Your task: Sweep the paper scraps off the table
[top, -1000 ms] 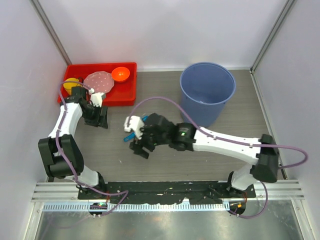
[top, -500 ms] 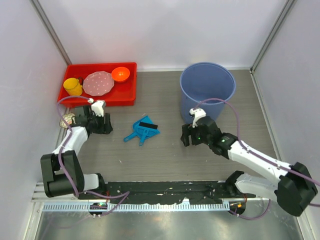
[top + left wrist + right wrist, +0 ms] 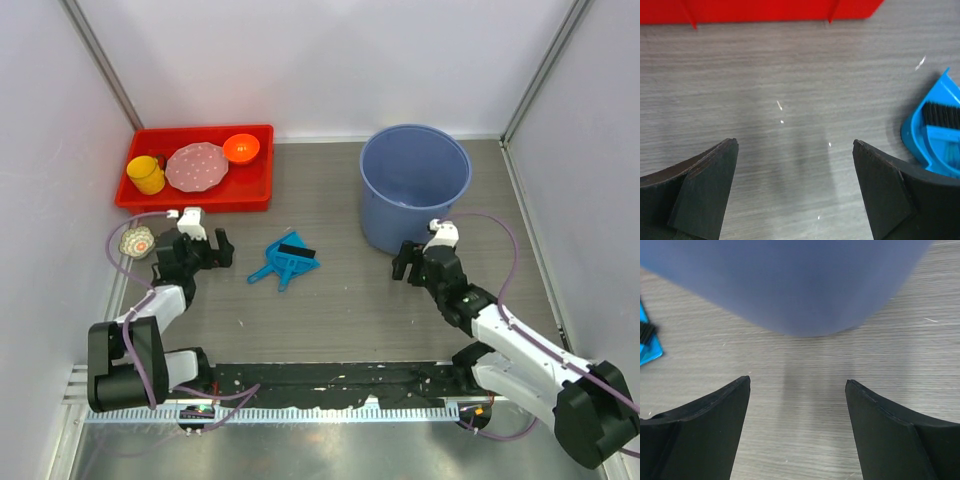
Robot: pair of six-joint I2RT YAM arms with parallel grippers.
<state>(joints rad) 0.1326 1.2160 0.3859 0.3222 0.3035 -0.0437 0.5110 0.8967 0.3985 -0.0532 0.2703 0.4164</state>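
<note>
Red tray (image 3: 252, 181), blue bucket (image 3: 396, 226), blue dustpan (image 3: 283, 264)

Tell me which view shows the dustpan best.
Top external: the whole blue dustpan shows there, with the brush on it and nothing covering it. The left wrist view catches only part of it at the right edge; the right wrist view, just a sliver at the left edge.

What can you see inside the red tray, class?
The tray holds a yellow cup, a pink dotted plate and an orange bowl. Whatever lies under the plate is covered.
</note>
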